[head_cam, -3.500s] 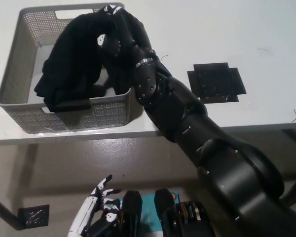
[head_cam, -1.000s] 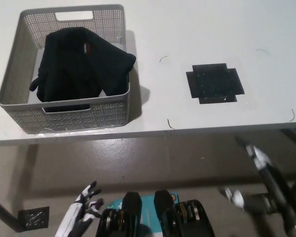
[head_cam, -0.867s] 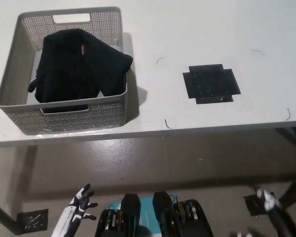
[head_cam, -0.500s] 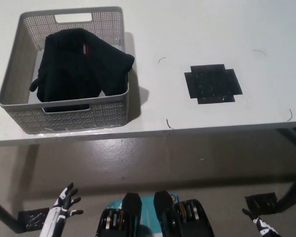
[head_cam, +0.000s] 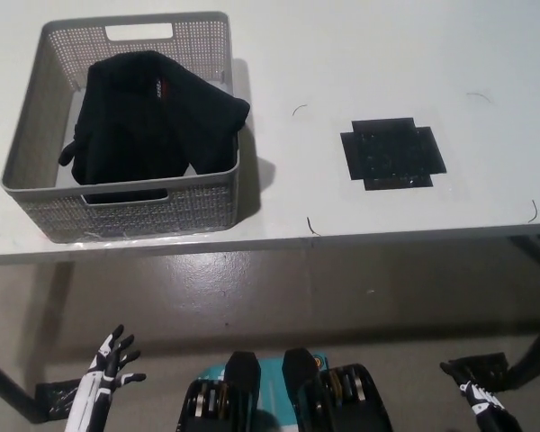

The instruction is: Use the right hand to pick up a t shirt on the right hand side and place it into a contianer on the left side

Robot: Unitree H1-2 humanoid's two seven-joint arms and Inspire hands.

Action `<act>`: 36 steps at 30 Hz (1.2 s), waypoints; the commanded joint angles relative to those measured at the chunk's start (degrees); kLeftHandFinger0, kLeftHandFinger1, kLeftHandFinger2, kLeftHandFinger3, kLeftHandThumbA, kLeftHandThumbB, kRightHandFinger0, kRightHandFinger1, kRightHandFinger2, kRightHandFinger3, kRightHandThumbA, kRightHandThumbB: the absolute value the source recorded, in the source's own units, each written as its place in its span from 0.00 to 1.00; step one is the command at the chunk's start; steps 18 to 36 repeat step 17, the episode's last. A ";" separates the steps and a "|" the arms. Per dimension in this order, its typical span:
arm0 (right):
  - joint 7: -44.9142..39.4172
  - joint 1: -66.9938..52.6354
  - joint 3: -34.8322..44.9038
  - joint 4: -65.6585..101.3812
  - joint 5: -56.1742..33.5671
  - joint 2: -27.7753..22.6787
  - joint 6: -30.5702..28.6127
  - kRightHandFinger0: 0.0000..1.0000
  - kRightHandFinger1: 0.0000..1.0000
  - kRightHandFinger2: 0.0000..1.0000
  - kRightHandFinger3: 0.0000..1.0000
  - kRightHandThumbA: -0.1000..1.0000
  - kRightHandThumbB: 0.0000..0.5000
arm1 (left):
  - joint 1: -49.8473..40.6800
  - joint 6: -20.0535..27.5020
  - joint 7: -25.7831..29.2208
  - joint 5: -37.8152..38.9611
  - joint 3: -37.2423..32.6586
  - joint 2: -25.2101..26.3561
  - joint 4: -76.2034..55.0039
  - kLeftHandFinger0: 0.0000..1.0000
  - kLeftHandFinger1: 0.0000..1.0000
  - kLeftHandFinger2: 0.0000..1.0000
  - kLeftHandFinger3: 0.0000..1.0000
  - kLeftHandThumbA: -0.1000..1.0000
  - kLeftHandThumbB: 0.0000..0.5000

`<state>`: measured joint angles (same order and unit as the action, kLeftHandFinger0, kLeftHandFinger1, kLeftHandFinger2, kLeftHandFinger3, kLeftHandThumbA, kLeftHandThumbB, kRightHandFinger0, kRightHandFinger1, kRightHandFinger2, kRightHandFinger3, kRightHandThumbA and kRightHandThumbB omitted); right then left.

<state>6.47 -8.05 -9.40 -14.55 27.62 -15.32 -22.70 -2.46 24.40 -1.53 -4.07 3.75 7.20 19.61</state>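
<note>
- T-shirt [head_cam: 148,112]: black, bunched inside the basket [head_cam: 121,209].
- Left hand [head_cam: 106,369], lower left below the counter [head_cam: 360,72]: fingers spread, empty.
- Right hand [head_cam: 475,396], lower right: open, empty.
- Basket sits on the counter's left; black patch [head_cam: 392,155] to its right.

Even overhead light, sharp, soft shadows.

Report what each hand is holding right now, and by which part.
Nothing is held. The left hand and right hand hang open below the table; the t-shirt lies in the basket.
</note>
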 commanded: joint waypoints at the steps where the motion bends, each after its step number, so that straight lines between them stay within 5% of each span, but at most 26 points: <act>1: 2.30 1.40 0.97 -0.09 -0.39 -0.36 -3.46 1.00 1.00 1.00 1.00 1.00 0.31 | 0.75 2.53 2.16 -1.12 -0.54 1.29 -1.47 0.70 0.85 0.95 1.00 1.00 0.52; 4: 2.15 1.65 0.77 -0.41 -1.49 -0.62 -4.22 1.00 1.00 1.00 1.00 1.00 0.25 | 0.71 2.53 2.06 -1.00 -0.84 1.53 -1.51 0.71 0.86 0.95 1.00 1.00 0.53; 12: 0.21 1.54 0.79 0.08 -9.44 0.04 -4.23 1.00 1.00 1.00 1.00 1.00 0.31 | 0.97 2.53 2.02 -0.89 -1.33 1.76 -1.75 0.71 0.86 0.94 1.00 1.00 0.56; 16: -2.72 1.63 1.05 0.33 -17.11 0.80 -4.23 1.00 1.00 1.00 1.00 1.00 0.21 | 1.16 2.53 2.10 -0.79 -1.26 1.84 -2.01 0.70 0.85 0.93 1.00 1.00 0.52; 36: -2.72 1.63 1.05 0.33 -17.11 0.80 -4.23 1.00 1.00 1.00 1.00 1.00 0.21 | 1.16 2.53 2.10 -0.79 -1.26 1.84 -2.01 0.70 0.85 0.93 1.00 1.00 0.52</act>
